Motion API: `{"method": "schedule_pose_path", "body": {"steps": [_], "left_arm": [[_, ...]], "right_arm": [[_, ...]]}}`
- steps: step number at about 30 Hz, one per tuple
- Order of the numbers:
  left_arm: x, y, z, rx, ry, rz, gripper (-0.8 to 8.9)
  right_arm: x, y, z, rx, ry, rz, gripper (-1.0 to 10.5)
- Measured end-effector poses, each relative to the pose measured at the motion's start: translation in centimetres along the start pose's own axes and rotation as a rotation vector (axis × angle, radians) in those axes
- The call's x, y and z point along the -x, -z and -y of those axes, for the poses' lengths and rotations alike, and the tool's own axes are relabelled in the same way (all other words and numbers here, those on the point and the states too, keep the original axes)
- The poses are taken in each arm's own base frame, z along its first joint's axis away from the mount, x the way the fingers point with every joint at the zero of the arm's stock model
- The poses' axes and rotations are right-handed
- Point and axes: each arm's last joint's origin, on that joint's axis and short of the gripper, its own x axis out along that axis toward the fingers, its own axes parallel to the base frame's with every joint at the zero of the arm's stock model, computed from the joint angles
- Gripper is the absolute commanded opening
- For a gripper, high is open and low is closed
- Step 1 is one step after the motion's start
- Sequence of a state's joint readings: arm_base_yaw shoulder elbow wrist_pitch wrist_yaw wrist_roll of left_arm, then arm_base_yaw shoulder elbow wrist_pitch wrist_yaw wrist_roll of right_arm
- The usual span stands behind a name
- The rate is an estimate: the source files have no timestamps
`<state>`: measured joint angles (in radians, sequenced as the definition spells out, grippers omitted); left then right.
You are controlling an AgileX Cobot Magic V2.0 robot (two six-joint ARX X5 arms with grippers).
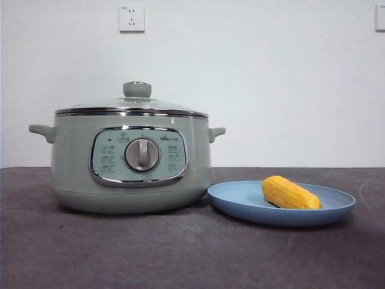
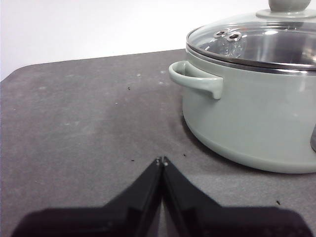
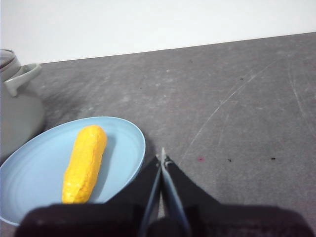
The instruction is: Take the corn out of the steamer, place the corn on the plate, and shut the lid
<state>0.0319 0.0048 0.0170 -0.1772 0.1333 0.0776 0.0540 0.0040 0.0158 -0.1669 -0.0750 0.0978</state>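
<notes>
The job looks done: the corn point(image 1: 290, 193) lies on the plate point(image 1: 240, 201) just beside the steamer point(image 1: 72, 168), whose lid point(image 1: 137, 102) is seated. Both the left end effector point(image 2: 162, 161) and right end effector point(image 3: 162, 157) are closed and empty. The steamer's panel lettering is too small to read.

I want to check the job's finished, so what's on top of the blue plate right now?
Only the corn lies on the plate, on its side. The part of the plate directly under the cob is covered, so nothing can be told there.
</notes>
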Motion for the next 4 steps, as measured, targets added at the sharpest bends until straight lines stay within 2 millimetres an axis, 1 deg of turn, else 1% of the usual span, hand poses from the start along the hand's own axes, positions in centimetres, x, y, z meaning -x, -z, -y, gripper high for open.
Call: {"method": "schedule_pose_path", "body": {"steps": [4], "left_arm": [[0.0,0.0,0.0,0.0,0.0,0.0,-0.03]], "right_arm": [[0.0,0.0,0.0,0.0,0.0,0.0,0.0]]}}
